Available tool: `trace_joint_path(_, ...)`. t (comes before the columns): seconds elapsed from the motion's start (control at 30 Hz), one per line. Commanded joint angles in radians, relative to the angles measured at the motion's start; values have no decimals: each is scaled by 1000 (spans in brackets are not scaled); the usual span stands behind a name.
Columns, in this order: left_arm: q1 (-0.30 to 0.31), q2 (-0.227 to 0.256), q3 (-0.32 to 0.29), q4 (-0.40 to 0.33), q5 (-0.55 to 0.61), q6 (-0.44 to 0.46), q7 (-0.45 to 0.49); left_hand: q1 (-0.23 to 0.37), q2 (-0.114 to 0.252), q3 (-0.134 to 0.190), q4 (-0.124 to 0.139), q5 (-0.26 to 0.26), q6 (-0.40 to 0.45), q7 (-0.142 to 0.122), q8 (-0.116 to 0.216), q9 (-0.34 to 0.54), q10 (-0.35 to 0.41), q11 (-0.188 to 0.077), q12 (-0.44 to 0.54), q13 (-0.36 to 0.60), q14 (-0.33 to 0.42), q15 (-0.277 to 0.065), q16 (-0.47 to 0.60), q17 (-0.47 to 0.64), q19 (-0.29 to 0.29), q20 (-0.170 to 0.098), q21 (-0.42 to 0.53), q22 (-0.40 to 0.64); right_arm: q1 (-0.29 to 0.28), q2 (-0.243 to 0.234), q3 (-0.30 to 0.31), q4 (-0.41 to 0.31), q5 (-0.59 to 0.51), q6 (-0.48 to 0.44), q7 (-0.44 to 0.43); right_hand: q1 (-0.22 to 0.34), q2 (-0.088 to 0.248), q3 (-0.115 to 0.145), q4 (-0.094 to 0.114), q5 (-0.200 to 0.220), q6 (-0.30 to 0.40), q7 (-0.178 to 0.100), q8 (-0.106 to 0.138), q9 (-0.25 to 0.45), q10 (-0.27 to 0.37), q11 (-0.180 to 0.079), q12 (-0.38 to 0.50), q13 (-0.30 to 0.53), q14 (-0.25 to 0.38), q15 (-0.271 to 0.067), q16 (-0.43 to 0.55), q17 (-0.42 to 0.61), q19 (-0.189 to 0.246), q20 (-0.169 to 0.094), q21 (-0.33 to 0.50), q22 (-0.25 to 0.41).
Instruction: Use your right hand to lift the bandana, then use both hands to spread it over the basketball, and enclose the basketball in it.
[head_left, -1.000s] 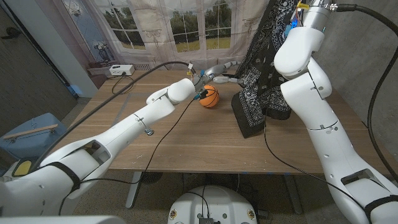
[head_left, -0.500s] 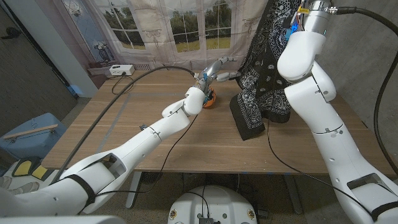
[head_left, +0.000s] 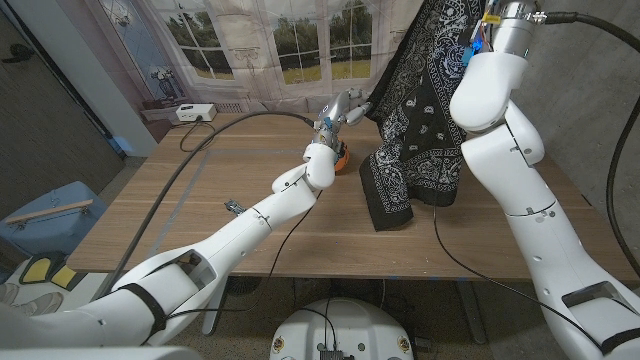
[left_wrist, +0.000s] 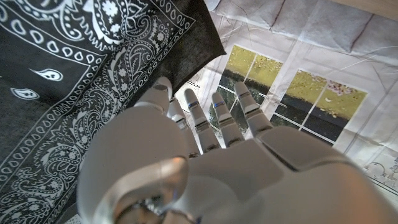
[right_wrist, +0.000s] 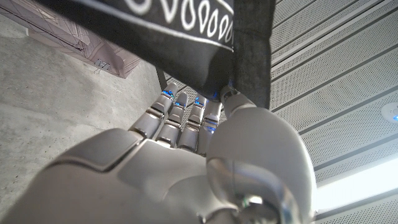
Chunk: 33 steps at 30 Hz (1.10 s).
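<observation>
The black bandana (head_left: 415, 130) with white paisley print hangs from above down to the table, its lower end folded on the wood. My right hand (right_wrist: 186, 143) grips its hem (right_wrist: 205, 43) high up, fingers curled around the cloth. My left hand (head_left: 343, 108) is raised at the bandana's left edge with its fingers closing together. In the left wrist view those fingers (left_wrist: 199, 115) and thumb are closing on the cloth's edge. The small orange basketball (head_left: 342, 157) sits on the table just left of the bandana, mostly hidden behind my left wrist.
A white box (head_left: 193, 112) with a black cable stands at the back left of the wooden table (head_left: 200, 200). A small metal piece (head_left: 233, 206) lies near my left forearm. A curtain printed with windows hangs behind. A blue bin (head_left: 45, 220) stands on the floor at the left.
My left hand has moved from beside the basketball to the bandana's edge. The bandana's hanging part has spread out toward the left.
</observation>
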<state>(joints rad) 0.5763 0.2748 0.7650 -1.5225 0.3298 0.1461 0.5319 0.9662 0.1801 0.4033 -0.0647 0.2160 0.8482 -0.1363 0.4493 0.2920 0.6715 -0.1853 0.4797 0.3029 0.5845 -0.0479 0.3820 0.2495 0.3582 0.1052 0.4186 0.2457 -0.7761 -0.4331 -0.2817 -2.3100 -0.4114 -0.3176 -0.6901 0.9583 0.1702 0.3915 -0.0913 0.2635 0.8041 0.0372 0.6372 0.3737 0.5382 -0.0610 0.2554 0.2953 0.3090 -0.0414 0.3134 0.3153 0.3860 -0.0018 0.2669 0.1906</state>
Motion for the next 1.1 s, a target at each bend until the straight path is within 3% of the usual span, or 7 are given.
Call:
trace_joint_path(0.03,-3,-20,-7,6,-38,-11,41,44,15,58,22,37,-22,25,110,78,199,4,125,108,273,-180,147,112,104,-30,128,72,-7,-5,10,11,-15,13,-6,-1,-1,6,4,8,52,-57,59,-1,20,-25,2,4,10,-119,-6,4,8,7,8,2)
trace_joint_path(0.13,-2,-16,-4,-16,-24,3,53,77,6,32,5,54,-38,39,138,133,192,9,180,218,325,-182,230,225,107,-41,211,142,-9,-3,15,10,-34,-2,-20,-1,-1,6,4,9,51,-56,61,-1,19,-25,2,4,9,-119,-6,6,8,7,8,3)
trace_joint_path(0.3,6,8,-1,-96,24,38,69,83,8,25,7,64,-49,41,147,156,184,4,195,259,317,-179,246,262,97,-44,239,168,-25,5,52,-1,-26,-35,-22,-1,0,5,4,9,50,-57,63,1,19,-26,1,5,10,-120,-6,8,9,7,9,3)
trace_joint_path(0.37,8,13,-1,-115,36,48,71,85,11,25,10,68,-53,39,152,166,177,2,200,276,310,-179,248,275,92,-44,249,177,-27,8,58,-2,-22,-40,-24,-2,0,5,4,10,50,-56,63,0,18,-26,0,6,9,-119,-7,8,8,7,9,3)
trace_joint_path(0.77,51,98,-40,-404,155,129,33,93,6,23,40,111,-86,31,204,271,145,-9,259,427,284,-182,250,369,65,-51,307,203,-65,23,150,5,45,-110,-37,-3,1,3,5,11,48,-57,65,-2,15,-24,-2,8,8,-120,-8,12,7,6,8,3)
trace_joint_path(1.1,97,120,-79,-565,224,161,12,92,2,22,53,131,-103,21,231,322,136,-14,286,495,280,-180,242,407,56,-55,332,207,-104,14,198,4,114,-90,-48,-2,1,3,3,12,45,-59,66,-2,13,-24,-4,9,9,-117,-8,14,5,7,8,3)
